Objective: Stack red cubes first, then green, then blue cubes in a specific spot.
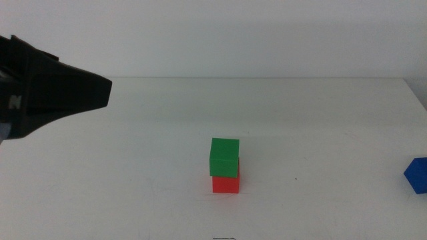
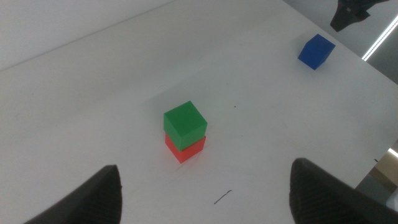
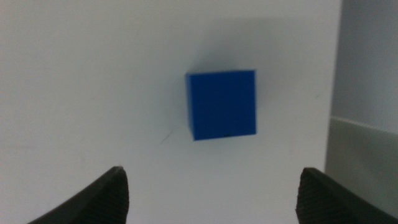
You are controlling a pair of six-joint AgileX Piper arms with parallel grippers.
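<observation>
Green cube sat on red cube mid-worktop, slightly askew (green overhung toward left). Blue cube lay well apart at worktop's right edge. Right pincer hovered above blue cube, jaws wide apart, empty. Left pincer hung high, well left of stack, jaws also wide, holding nothing; left arm in from left.

You are looking at a bare robot test bench, likely a lab: a plain white table against a blank white wall, a dark arm housing over its left edge, and only coloured test cubes, green cube on red cube, blue cube at the right edge
</observation>
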